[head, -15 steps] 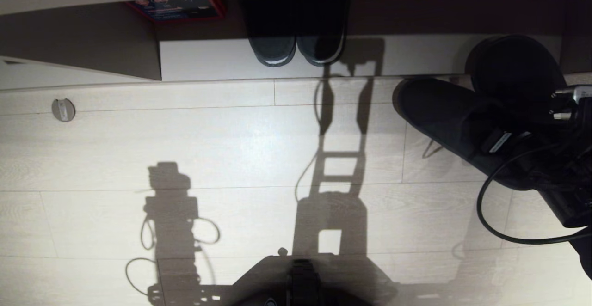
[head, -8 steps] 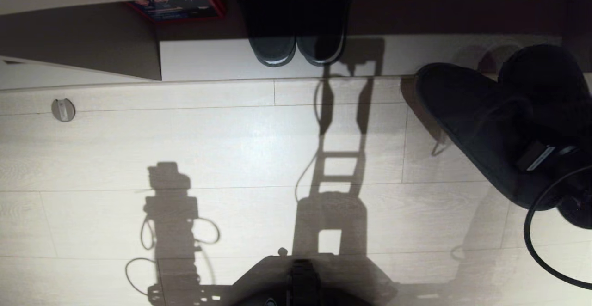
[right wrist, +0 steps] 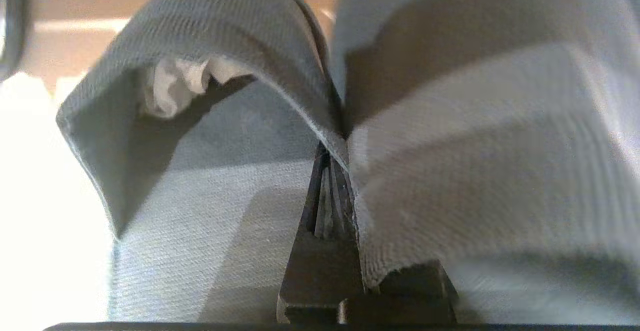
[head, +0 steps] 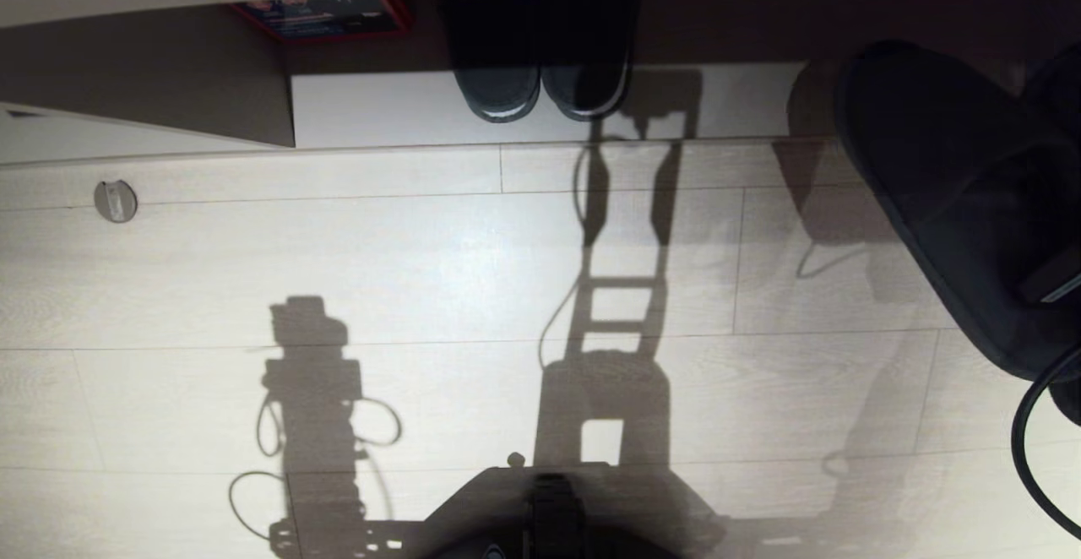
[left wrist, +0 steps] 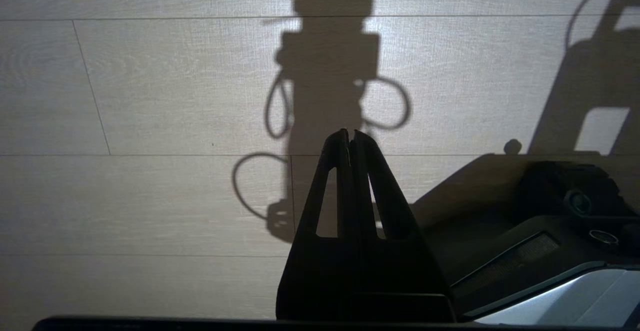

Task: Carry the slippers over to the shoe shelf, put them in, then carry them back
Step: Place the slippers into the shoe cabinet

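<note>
Charcoal fabric fills the right wrist view: the slippers (right wrist: 280, 136) are pinched together at their adjoining inner edges by the right gripper (right wrist: 330, 191), whose jaws stand nearly closed on the two layers of cloth, with the blue-grey insoles facing the camera and a wad of white stuffing visible inside one toe. Taking the shoe shelf (head: 540, 107) as the landmark, the held slippers (head: 954, 196) hang off the floor at its right end, the leading toe overlapping the front edge of the pale base board and the heel end trailing back over the wood-look floor (head: 422, 272). Further left in the same cubby sits a second dark pair with glossy sole rims (head: 540, 78); a red-edged box (head: 325, 14) lies left of that pair, behind the upright divider. The left gripper (left wrist: 350, 136) is parked low over the floor well in front of the shelf, jaws closed on nothing. Judged from this layout, one of the two carrying steps is in hand, with the pair lifted at the shelf mouth; which leg of the trip it is cannot be read from the scene alone. If insertion is pending, the next move calls for lowering the pair so it clears the underside of the top board, advancing it onto the base board right of the other pair, and only then releasing.
</note>
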{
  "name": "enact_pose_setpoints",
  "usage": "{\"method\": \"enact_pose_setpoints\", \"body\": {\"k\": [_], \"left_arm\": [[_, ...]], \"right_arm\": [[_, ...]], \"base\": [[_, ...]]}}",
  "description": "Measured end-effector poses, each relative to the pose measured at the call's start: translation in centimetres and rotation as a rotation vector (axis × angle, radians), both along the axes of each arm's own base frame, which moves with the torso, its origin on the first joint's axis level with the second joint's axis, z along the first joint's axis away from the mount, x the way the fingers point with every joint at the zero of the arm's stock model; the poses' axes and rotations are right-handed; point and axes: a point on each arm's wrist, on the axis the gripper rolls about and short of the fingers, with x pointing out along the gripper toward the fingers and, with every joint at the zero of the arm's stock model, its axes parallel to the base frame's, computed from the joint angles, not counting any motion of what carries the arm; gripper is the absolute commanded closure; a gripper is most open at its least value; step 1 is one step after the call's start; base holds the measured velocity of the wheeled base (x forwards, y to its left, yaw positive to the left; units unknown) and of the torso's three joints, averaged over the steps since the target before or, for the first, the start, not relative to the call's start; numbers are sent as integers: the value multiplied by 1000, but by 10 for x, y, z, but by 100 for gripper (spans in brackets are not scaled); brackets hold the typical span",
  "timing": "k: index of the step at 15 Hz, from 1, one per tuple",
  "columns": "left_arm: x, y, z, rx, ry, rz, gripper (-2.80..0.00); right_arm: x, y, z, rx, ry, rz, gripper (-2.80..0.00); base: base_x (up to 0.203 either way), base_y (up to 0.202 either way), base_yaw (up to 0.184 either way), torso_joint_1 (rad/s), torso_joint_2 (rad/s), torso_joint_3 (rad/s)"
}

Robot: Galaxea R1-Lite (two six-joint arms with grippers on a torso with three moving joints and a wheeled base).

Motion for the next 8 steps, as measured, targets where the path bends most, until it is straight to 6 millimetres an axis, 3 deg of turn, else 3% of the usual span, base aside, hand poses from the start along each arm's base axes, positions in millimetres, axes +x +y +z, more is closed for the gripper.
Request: {"method": "enact_pose_setpoints", "body": {"k": [8], "left_arm": [[0,0,0,0,0,0,0]], "right_arm": [[60,0,-4,-2,-21,-42,0]], "base": [[0,0,0,0,0,0]]}}
